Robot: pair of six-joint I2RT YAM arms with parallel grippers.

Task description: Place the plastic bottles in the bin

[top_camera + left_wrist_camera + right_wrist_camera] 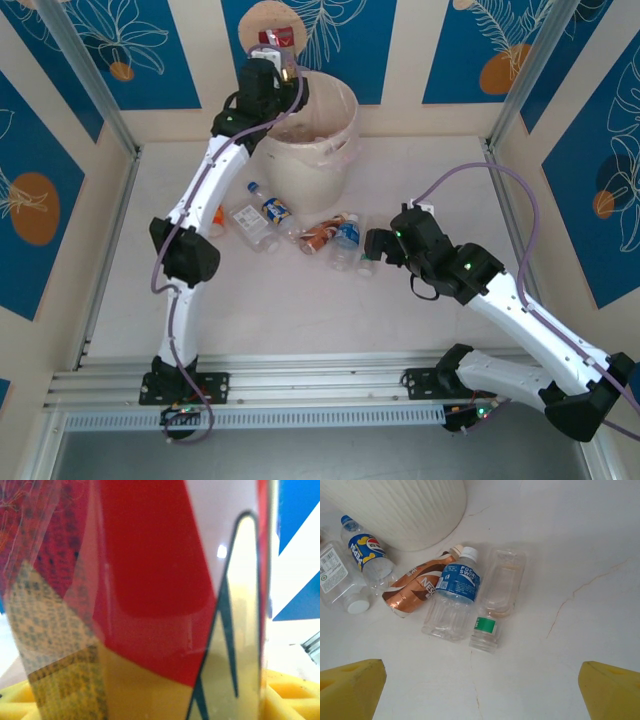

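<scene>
Left arm: reaches to the far side of the table (300, 310), with the left gripper (278, 62) up at the far-left rim of the bin (325, 150). It is releasing a red bottle (274, 40), jaws at a middling width and opening. In the left wrist view the label sits right at the lens, red above and yellow below, with a strip of small print on the left. The yellow pads (295, 692) flank it low down. We cannot tell from above whether the bottle hangs over the bin's mouth or just behind the rim.

Bin: pale, far centre of the table, clear liner folded over the rim. Its contents are too dim to name.

Right arm: the right gripper (480, 695) is spread wide with nothing between its fingertips (350, 690). It hovers over bare table to the right of the loose bottles.

Loose bottles, all lying down just in front of the bin:
- Pepsi bottle (367, 552), blue cap, closest to the bin wall.
- Clear bottle (340, 580), white cap, to the left of the Pepsi bottle.
- Brown bottle (415, 587), crumpled, touching the Pocari bottle (452, 597).
- Flat bottle (502, 582), clear, against the Pocari bottle's right side.
- Green-label bottle (484, 632), small, nearest the right gripper.

Orange item (217, 215) beside the left arm, too small to name.
</scene>
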